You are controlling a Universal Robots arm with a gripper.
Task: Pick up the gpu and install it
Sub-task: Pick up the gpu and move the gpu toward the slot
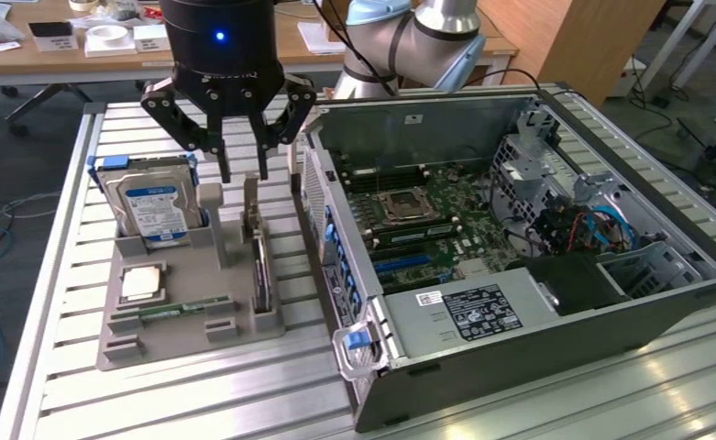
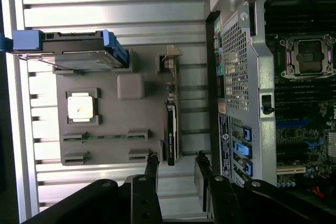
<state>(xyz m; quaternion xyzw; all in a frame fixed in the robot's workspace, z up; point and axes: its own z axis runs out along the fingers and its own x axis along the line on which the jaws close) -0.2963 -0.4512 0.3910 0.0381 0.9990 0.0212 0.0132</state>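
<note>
Exterior view is showing the gripper point(image 1: 245, 174) hanging over a grey holder tray point(image 1: 181, 330) on the slatted metal table point(image 1: 211, 403). Its fingers point(image 1: 225, 165) are standing apart, released, and nothing is sitting between them. The gpu point(image 1: 262, 273) is standing on edge in a slot of the tray. It is a thin dark card running from twelve toward six o'clock on this view's clock face. The fingertips are hovering above the card at its twelve o'clock side, apart from it.

At about ten o'clock from the card, the hard drive point(image 1: 152, 206) with its blue-white label is standing upright in the tray. At about eight o'clock from the card, a square processor chip point(image 1: 141, 282) is lying flat. The slim green RAM stick point(image 1: 184, 308) is lying just beyond the chip toward five o'clock. At three o'clock from the tray, just beside it, the open computer case point(image 1: 602, 321) is lying on its side with its motherboard point(image 1: 419, 220) facing up.

Wrist view is looking down past the gripper point(image 2: 176, 157). The two dark fingers are framing a gap, and the gpu point(image 2: 170, 129) is lining up with that gap. Its silvery bracket point(image 2: 170, 56) is sitting at the end nearer the hard drive.
</note>
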